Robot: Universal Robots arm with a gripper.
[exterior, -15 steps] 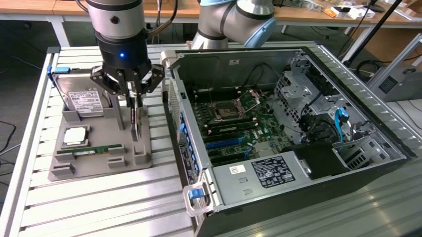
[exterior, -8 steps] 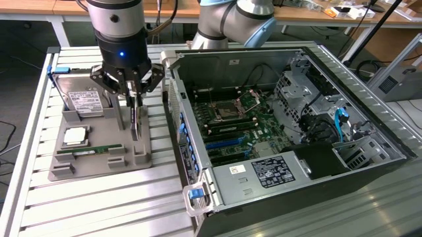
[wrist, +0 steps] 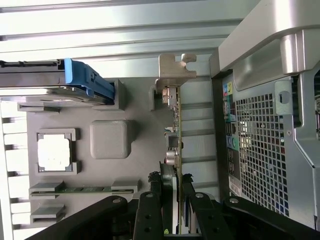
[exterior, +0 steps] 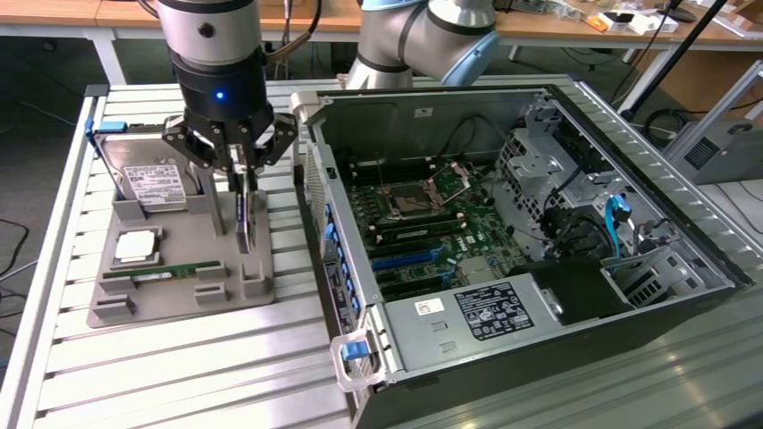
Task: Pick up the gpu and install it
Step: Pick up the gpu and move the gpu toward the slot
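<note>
The gpu [exterior: 245, 219] is a thin dark card standing on edge at the exterior view's right side of the grey holder tray [exterior: 179, 304]. My gripper [exterior: 242, 174] comes down on it from above, shut on its upper edge. In the wrist view the gpu [wrist: 176, 135] shows edge-on, its silver bracket [wrist: 175, 70] at the far end, with the black fingers [wrist: 165, 200] pressed against both faces and the gripper [wrist: 177, 192] around it. Whether its lower edge still touches the tray I cannot tell. The open computer case [exterior: 667, 268] lies to the exterior view's right, motherboard [exterior: 435, 210] exposed.
The tray also holds a hard drive [exterior: 153, 183], a CPU [exterior: 135, 246] and a RAM stick [exterior: 161, 271]. The case's perforated rear wall [wrist: 260, 150] stands close beside the card. A power supply [exterior: 489, 313] fills the case's near corner. The slatted table [exterior: 179, 375] carries everything.
</note>
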